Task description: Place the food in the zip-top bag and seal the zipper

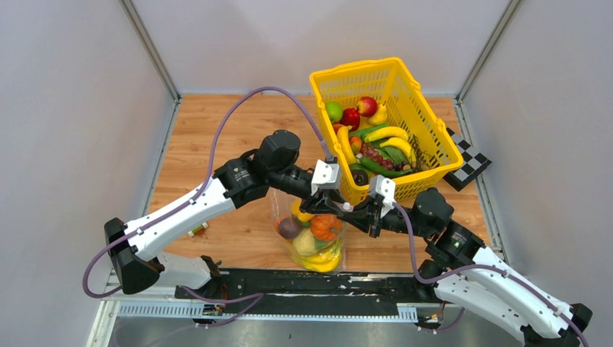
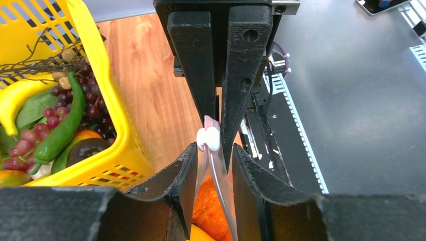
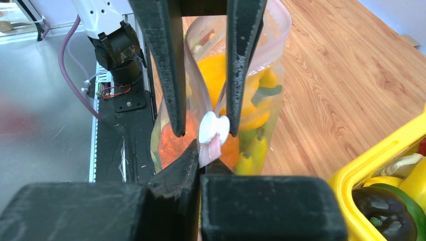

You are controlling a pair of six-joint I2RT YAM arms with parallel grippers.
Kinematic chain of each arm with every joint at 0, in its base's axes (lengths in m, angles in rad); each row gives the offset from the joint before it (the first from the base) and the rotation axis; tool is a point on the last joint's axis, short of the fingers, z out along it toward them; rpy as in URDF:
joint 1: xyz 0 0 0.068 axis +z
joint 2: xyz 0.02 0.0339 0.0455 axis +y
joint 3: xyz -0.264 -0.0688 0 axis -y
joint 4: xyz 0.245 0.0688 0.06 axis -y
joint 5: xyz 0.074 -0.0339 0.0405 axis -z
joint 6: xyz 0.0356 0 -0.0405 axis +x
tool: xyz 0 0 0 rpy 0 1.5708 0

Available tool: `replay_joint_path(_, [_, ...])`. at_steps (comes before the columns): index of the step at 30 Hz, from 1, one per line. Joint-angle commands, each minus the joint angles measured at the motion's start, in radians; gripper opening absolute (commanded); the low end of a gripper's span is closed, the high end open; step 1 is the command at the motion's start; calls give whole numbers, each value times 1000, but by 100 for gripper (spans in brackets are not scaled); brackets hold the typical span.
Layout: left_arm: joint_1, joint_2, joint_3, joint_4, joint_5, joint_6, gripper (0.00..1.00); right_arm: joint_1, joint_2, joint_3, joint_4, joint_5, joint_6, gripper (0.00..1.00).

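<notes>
Pale grey walls (image 1: pixel 72 108) closed in three sides, metal posts (image 1: pixel 148 47) at the back corners. The desk (image 1: pixel 217 137) was light wood, edged in front by grey metal (image 1: pixel 325 332). Light fell evenly.

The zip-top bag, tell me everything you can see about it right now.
The bag is clear crinkly plastic, standing upright on the wooden table beside the yellow basket. It is packed with food: an orange pumpkin, plus purple and yellow pieces. Its pinkish zipper carries a white slider at one end; beyond it the mouth gapes open. The right gripper is shut on the zipper's end, and the left gripper straddles the slider, its jaws apart.
</notes>
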Motion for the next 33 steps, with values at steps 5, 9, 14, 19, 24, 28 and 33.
replay_joint_path(5, [-8, -8, 12, 68, 44, -47, 45, -2, -24, 35, 70, 2, -6, 0])
replay_joint_path(9, [-9, -5, 19, 79, 9, -77, 51, -1, -25, 30, 78, -2, -3, 0])
replay_joint_path(14, [-9, 17, 43, 60, -7, -92, 54, -1, -22, 30, 85, -10, -4, 0])
replay_joint_path(19, [-11, 42, 75, 56, -7, -115, 56, -1, -19, 30, 86, -13, -3, 0])
replay_joint_path(24, [-15, 60, 91, 39, -7, -118, 44, -1, -22, 25, 91, -9, -1, 0])
replay_joint_path(28, [-15, 55, 96, 31, -26, -116, 28, -1, -25, 19, 97, 0, -2, 0])
replay_joint_path(33, [-15, 43, 98, -2, -58, -97, 21, -1, -33, 14, 97, 16, 2, 0])
